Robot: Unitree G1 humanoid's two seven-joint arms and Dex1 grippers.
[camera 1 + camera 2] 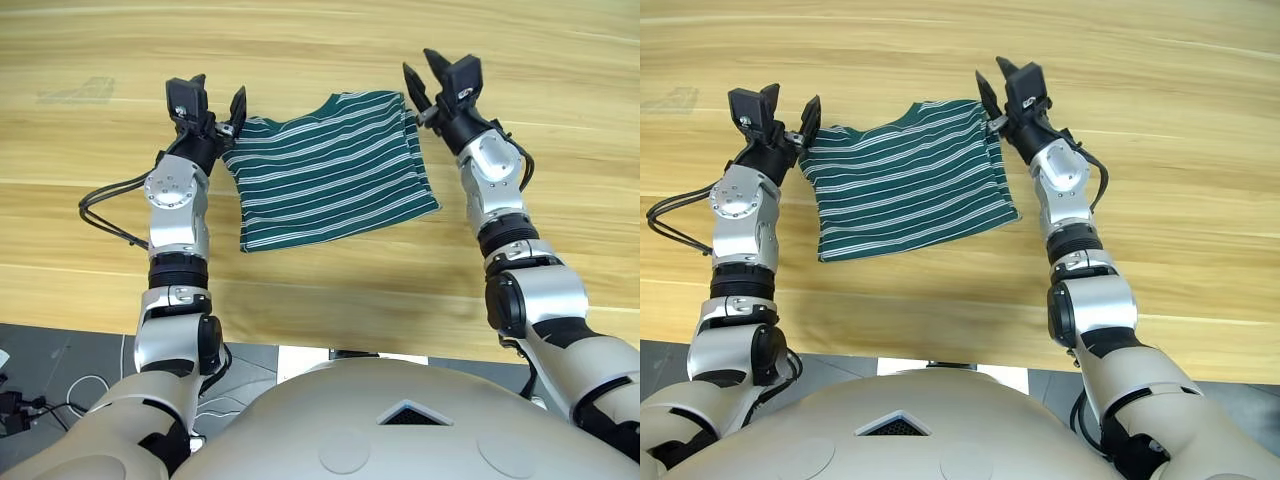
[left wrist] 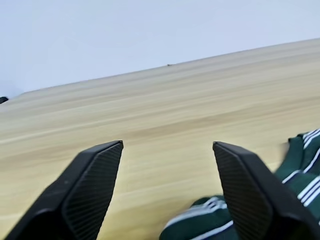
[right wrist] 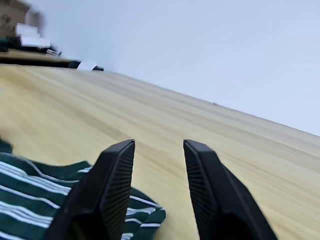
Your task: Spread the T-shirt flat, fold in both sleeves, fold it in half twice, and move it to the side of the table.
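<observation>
The T-shirt [image 1: 325, 170] is dark green with thin white stripes. It lies on the wooden table [image 1: 320, 290] as a rough rectangle, collar toward the far side, sleeves tucked in. My left gripper [image 1: 215, 96] is open just above the shirt's far left corner, fingers apart with nothing between them. My right gripper [image 1: 428, 72] is open over the far right corner, also holding nothing. In the left wrist view the black fingers [image 2: 95, 190] frame bare wood, with a bit of T-shirt [image 2: 210, 220] close by. The right wrist view has striped T-shirt [image 3: 30, 190] beside its fingers [image 3: 115, 185].
Light wood table surface stretches wide on all sides of the shirt. A black cable [image 1: 105, 210] loops out from my left forearm. The table's near edge [image 1: 90, 325] runs just below the arms, with grey floor and cables [image 1: 40, 390] beyond it.
</observation>
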